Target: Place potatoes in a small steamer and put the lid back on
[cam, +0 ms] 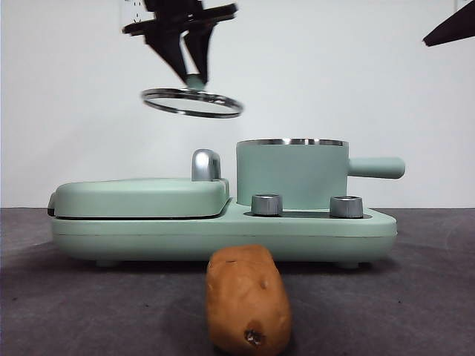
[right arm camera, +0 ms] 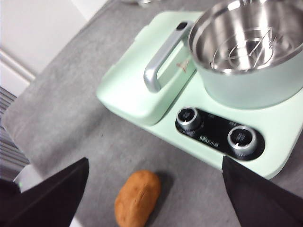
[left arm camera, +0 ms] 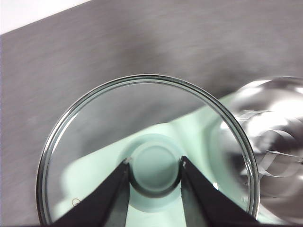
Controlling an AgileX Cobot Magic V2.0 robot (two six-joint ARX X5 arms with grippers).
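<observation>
My left gripper is shut on the mint-green knob of the glass lid and holds it tilted in the air, above the flat griddle and left of the steamer. The small steamer stands open on the green base; the right wrist view shows its steel inside with a rack and no potato in it. The orange-brown potato lies on the grey table in front of the base, also in the right wrist view. My right gripper is open, high above the potato.
The flat green lidded griddle with a steel handle sits left of the steamer on the green base. Two steel control knobs face the front. The right arm shows as a black tip at the top right corner.
</observation>
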